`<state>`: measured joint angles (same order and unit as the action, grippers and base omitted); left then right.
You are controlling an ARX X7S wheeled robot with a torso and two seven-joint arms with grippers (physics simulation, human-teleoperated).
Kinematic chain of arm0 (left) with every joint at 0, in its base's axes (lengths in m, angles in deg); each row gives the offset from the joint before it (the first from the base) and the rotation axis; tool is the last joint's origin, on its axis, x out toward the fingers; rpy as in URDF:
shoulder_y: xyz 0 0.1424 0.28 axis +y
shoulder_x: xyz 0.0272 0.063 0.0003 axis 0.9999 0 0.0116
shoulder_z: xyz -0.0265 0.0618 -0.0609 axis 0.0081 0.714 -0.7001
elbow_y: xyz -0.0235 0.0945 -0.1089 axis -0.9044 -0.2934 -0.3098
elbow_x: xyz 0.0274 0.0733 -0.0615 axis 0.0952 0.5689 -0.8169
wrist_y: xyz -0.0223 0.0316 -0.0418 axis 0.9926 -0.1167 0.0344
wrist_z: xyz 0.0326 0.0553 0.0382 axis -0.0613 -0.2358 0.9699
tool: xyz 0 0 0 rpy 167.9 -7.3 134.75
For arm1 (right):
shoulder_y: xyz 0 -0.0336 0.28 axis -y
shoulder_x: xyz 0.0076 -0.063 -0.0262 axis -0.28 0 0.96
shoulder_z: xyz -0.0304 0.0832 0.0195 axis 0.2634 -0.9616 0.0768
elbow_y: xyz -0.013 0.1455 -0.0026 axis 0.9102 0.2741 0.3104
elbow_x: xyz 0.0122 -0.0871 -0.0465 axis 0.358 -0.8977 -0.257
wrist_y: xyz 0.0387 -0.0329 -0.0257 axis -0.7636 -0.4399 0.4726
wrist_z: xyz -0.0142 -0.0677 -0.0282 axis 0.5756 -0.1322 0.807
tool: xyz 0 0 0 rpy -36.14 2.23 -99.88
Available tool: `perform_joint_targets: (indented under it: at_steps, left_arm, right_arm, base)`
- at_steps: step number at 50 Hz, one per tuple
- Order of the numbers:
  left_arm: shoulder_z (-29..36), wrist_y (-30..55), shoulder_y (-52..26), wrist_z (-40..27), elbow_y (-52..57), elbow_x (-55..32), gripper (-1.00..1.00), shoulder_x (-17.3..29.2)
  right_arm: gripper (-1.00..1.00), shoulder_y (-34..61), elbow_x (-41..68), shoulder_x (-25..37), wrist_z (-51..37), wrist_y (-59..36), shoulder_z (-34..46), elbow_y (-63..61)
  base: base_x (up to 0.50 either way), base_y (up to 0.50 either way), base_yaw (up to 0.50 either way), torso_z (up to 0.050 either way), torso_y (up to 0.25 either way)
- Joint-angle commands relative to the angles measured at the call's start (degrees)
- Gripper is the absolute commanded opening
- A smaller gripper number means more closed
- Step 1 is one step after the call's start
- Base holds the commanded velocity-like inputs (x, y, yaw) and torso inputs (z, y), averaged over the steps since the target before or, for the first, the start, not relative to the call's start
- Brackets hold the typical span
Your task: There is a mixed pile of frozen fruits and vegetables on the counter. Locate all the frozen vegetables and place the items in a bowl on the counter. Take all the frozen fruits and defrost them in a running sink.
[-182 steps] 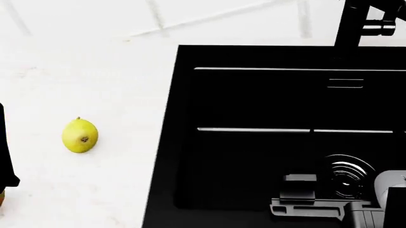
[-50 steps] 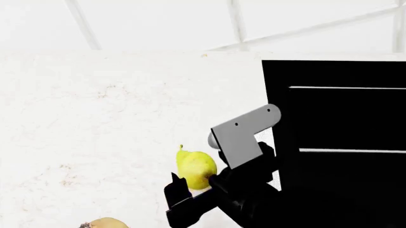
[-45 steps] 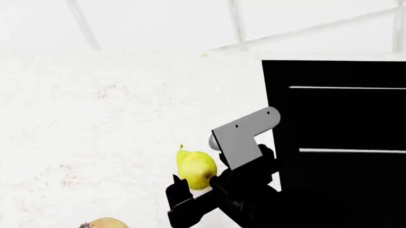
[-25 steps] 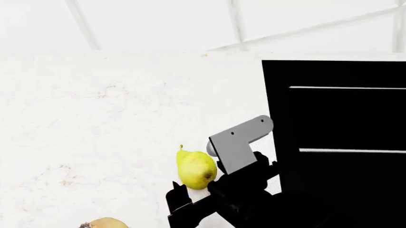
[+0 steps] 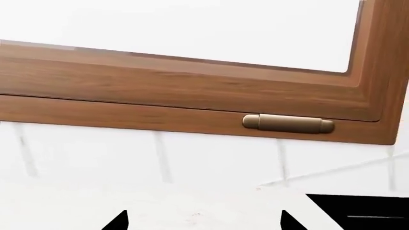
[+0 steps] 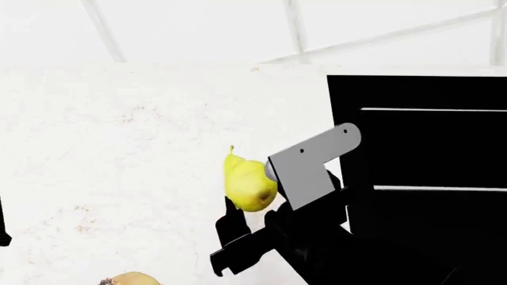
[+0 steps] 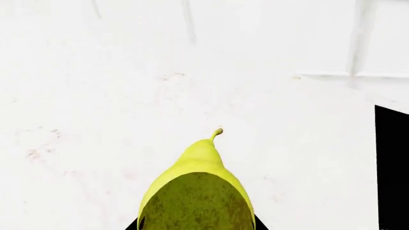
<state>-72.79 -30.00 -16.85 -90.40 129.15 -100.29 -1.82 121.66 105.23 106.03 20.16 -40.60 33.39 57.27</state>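
A yellow pear (image 6: 248, 183) with a thin stem hangs a little above the white counter (image 6: 119, 148), just left of the black sink (image 6: 420, 166). My right gripper (image 6: 255, 205) is shut on its lower body. In the right wrist view the pear (image 7: 198, 187) fills the space between the black fingertips (image 7: 132, 225), stem pointing away. My left gripper (image 5: 204, 221) is open and holds nothing, facing the tiled wall. A yellowish-tan rounded item (image 6: 130, 278) peeks in at the head view's lower edge. The bowl and the frozen vegetables are out of view.
A wooden window frame (image 5: 191, 96) with a brass hinge (image 5: 288, 123) runs above the white tiled wall (image 6: 198, 29). The sink's rim (image 7: 391, 163) lies close to the right of the pear. A black sliver of my left arm (image 6: 2, 222) shows at the head view's left edge.
The right gripper closed on the pear and lifted it off the counter, shifting slightly up and right. Before that, the head view swung from the sink to the counter.
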Motion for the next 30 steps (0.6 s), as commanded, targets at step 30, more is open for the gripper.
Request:
perform_joint_targets:
  at_steps: [30]
  left_arm:
    - [-21.6, 30.8, -6.3, -12.8, 8.9, -52.6, 1.00, -16.1]
  right_arm:
    - [-1.00, -2.6, 1.0, 4.1, -3.6, 0.6, -2.8, -7.9]
  base:
    - [0.00, 0.00, 0.00, 0.000, 0.000]
